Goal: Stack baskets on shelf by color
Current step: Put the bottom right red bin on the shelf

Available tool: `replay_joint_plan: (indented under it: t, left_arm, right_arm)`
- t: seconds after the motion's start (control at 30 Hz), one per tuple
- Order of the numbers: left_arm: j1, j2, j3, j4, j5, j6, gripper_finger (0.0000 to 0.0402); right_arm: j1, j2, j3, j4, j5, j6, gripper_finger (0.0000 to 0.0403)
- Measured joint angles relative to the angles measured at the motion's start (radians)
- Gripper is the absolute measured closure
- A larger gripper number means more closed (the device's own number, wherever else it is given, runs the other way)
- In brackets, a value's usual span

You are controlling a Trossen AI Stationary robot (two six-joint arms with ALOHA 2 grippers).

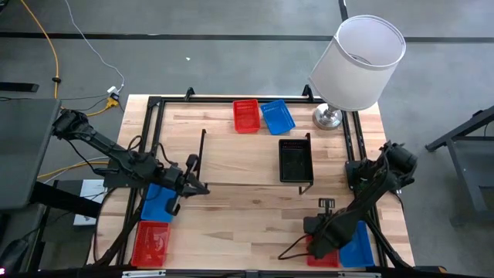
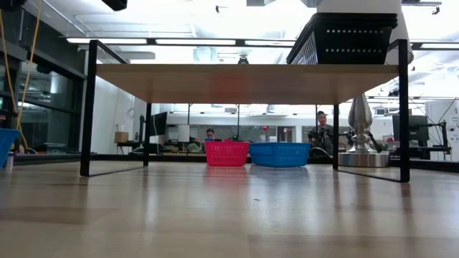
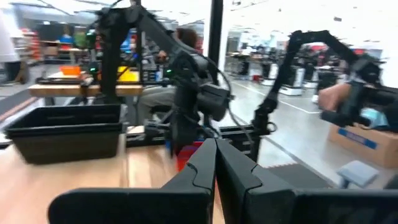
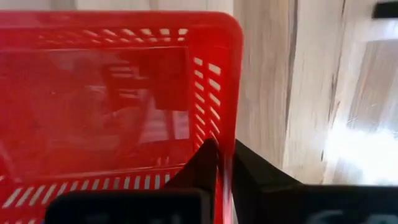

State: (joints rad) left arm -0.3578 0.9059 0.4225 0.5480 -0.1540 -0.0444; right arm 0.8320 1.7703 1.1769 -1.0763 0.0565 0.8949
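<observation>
My right gripper point(image 4: 224, 155) points down near the table's front right edge and is shut on a red basket point(image 4: 118, 99), which also shows in the high view point(image 1: 328, 259) beside a blue basket point(image 1: 359, 245). My left gripper point(image 1: 197, 188) is shut, level and empty at the shelf's left front. The shelf point(image 1: 247, 158) has a stack of black baskets point(image 1: 296, 161) resting bottom-down on its top. A red basket point(image 1: 245, 116) and a blue basket point(image 1: 277, 116) sit on the table behind it. Another blue basket point(image 1: 158, 202) and red basket point(image 1: 150, 243) lie front left. My right gripper holds the red basket by one perforated side wall point(image 4: 225, 134), some way from its corner. One finger point(image 4: 202, 168) is inside the basket and the other point(image 4: 252, 171) outside, coming from above and pointing down. I cannot tell whether the basket is lifted off the table.
A white-shaded lamp point(image 1: 359, 62) on a metal base point(image 1: 328, 117) stands at the far right corner. The shelf's thin black legs point(image 2: 404, 107) rise from the table. Bare wood lies between the shelf and the front edge.
</observation>
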Motion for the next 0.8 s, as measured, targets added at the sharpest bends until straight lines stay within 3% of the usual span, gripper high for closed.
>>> replay_joint_plan:
  t: [0.2, 0.33, 0.53, 0.8]
  left_arm:
    - [-0.044, -0.051, 0.000, -0.009, 0.012, 0.022, 0.0401]
    - [-0.095, -0.086, 0.000, -0.027, -0.026, 0.061, 0.0401]
    - [-0.154, -0.105, 0.000, -0.055, -0.175, 0.093, 0.0401]
    - [-0.168, -0.104, 0.000, -0.060, -0.235, 0.093, 0.0401]
  right_arm:
    - [-0.022, -0.073, 0.067, 0.006, 0.115, -0.022, 0.0398]
    - [-0.030, -0.102, 0.171, 0.065, 0.226, -0.129, 0.0401]
    - [-0.101, -0.092, 0.370, 0.237, 0.325, -0.475, 0.0402]
    - [-0.324, -0.087, 0.641, 0.209, 0.327, -0.849, 0.0402]
